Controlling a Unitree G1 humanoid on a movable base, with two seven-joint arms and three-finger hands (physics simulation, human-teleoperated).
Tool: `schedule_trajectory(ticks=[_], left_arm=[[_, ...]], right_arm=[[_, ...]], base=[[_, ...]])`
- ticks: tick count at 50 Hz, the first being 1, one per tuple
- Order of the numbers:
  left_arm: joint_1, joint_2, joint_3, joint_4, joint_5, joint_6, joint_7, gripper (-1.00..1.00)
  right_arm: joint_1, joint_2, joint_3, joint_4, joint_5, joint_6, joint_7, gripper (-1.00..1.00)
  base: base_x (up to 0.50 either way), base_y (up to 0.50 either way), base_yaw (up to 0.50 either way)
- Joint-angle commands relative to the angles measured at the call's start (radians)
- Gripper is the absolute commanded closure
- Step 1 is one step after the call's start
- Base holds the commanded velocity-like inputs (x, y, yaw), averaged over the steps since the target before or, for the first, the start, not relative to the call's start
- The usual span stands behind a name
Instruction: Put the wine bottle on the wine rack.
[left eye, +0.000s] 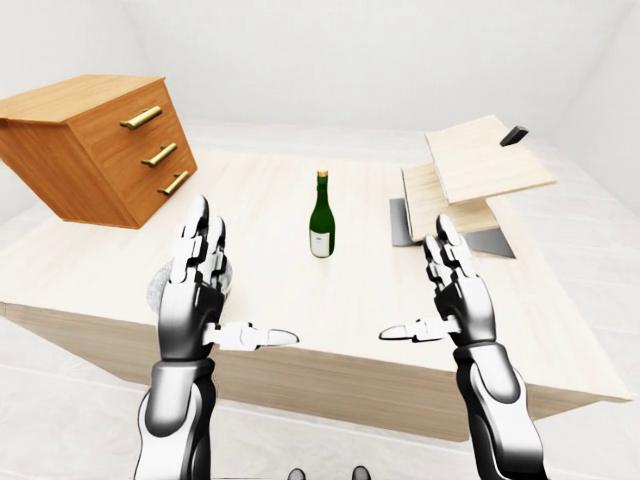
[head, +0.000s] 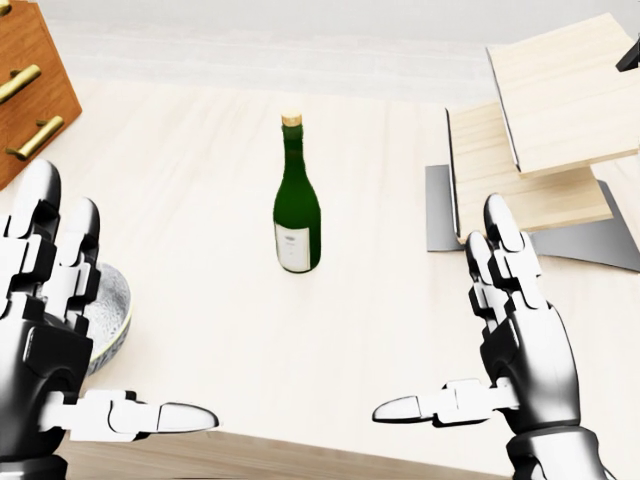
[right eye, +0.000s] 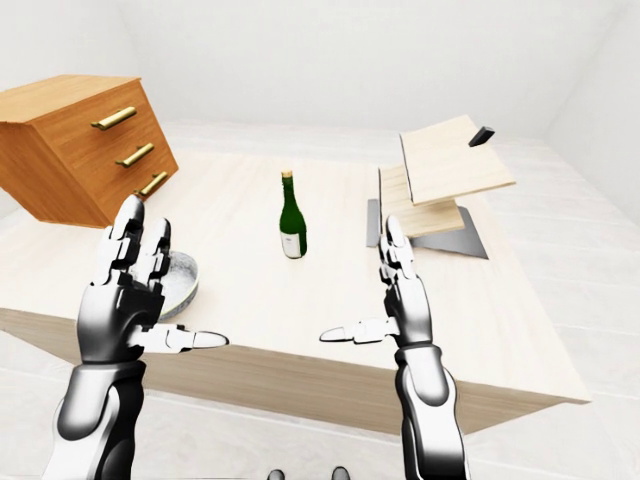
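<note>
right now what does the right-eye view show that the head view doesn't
Only the right-eye view shows the whole chest of drawers with three handles, the table's near edge, the floor and both forearms. Only the head view shows the bottle's white label up close. Both show the upright wine bottle, the bowl by the left hand, the tilted wooden rack and the right hand, fingers spread, holding nothing.
</note>
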Motion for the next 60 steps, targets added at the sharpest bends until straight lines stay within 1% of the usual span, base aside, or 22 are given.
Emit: schedule_trajectory(ticks=[1, 12, 20, 22, 23, 30, 44, 51, 60], left_arm=[[-0.011, 0.004, 0.011, 0.004, -0.001, 0.0, -0.001, -1.0], [0.001, -0.001, 0.001, 0.034, 0.002, 0.0, -0.004, -1.0], [-0.002, -0.001, -0.004, 0.047, 0.005, 0.0, -0.003, -1.0], [-0.002, 0.0, -0.003, 0.048, 0.004, 0.0, -0.003, -1.0], [-0.002, 0.001, -0.001, 0.051, 0.002, 0.0, -0.004, -1.0], [-0.001, 0.0, 0.004, 0.062, -0.001, 0.0, -0.005, -1.0], [-0.001, 0.0, 0.004, 0.093, 0.0, 0.0, -0.005, -1.0], [-0.001, 0.001, 0.007, 0.105, -0.002, 0.0, -0.006, -1.0], [0.009, -0.001, -0.002, 0.095, 0.002, 0.0, -0.004, -1.0]], right_arm=[[0.004, 0.002, 0.012, 0.002, 0.003, 0.0, 0.011, -1.0], [0.019, 0.007, 0.028, -0.004, -0.009, 0.0, 0.0, -1.0], [0.011, 0.007, 0.021, 0.018, -0.004, 0.0, -0.007, -1.0], [0.007, 0.007, 0.022, 0.023, -0.011, 0.0, -0.013, -1.0], [0.002, 0.012, 0.008, 0.021, 0.011, 0.0, -0.014, -1.0], [-0.004, 0.008, 0.013, 0.062, 0.013, 0.0, -0.012, -1.0], [-0.012, 0.006, 0.01, 0.091, 0.01, 0.0, -0.013, -1.0], [-0.023, 0.005, 0.021, 0.103, -0.017, 0.0, -0.033, -1.0], [-0.021, 0.007, 0.033, 0.09, -0.008, 0.0, -0.026, -1.0]], base=[[0.0, 0.0, 0.5], [0.0, 0.0, 0.5], [0.0, 0.0, 0.5], [-0.14, 0.3, 0.0], [0.0, 0.0, 0.0], [0.01, -0.03, 0.0], [0.18, -0.39, 0.0], [0.0, 0.0, 0.0], [0.03, 0.0, 0.0]])
